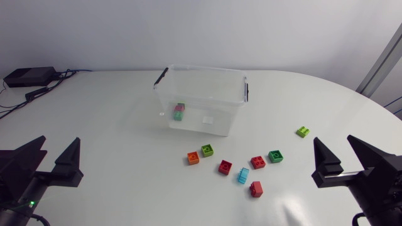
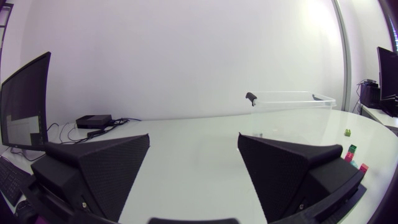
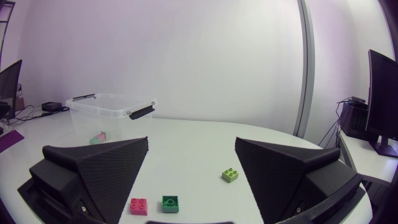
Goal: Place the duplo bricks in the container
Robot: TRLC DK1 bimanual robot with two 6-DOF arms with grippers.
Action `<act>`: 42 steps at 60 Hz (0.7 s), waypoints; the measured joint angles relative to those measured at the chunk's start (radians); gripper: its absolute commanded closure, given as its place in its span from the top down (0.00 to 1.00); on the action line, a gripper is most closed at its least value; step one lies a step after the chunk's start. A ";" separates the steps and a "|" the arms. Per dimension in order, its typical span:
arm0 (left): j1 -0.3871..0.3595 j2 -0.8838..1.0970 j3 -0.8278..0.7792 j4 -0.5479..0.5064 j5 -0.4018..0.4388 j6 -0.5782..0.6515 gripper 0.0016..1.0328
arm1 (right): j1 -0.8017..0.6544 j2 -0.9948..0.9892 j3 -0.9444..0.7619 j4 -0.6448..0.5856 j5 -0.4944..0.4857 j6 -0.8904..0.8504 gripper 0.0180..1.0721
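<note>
Left tool point(image 1: 61, 139): open, both fingers spread wide, nothing between them. Raised at the near edge of the tabletop point(image 1: 107, 113) on the left side, well apart from every brick. Right tool point(image 1: 331, 139): likewise open, gripping nothing, at the near edge on the right side.

Container point(image 1: 201, 71) — clear, open-topped, a black latch at each short end — on the far half of the white tabletop, roughly midway between the two arms. Inside, on its floor toward the left-arm side: pink brick point(image 1: 181, 108) and teal brick point(image 1: 178, 116), touching.

Outside, in a loose cluster between container and tools:
- orange brick point(image 1: 193, 158) just beside olive-green brick point(image 1: 207, 150)
- red brick one point(image 1: 225, 167) near translucent blue brick point(image 1: 242, 175)
- red brick two point(image 1: 257, 162) just beside dark green brick point(image 1: 275, 156)
- red brick three point(image 1: 255, 188) closest to the near edge, just beside the translucent blue brick

Lime brick point(image 1: 303, 131): alone, apart from the cluster, toward the right arm. In the right wrist view, ahead of the right tool, with red brick two and the dark green brick close before its fingers.

Black box point(image 1: 28, 76) with cables: far corner of the tabletop, left side.
</note>
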 measured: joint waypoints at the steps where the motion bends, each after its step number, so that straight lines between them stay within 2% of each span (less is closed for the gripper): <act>1: 0.000 0.000 0.000 0.000 0.000 0.000 0.96 | 0.000 0.000 0.000 0.000 0.000 0.000 0.96; 34: -0.001 0.000 0.000 -0.002 0.000 0.000 0.96 | 0.000 0.000 0.000 0.000 0.000 0.000 0.95; 42: -0.001 0.000 0.012 -0.039 0.000 0.000 0.96 | 0.000 0.000 0.000 0.000 0.000 0.000 0.95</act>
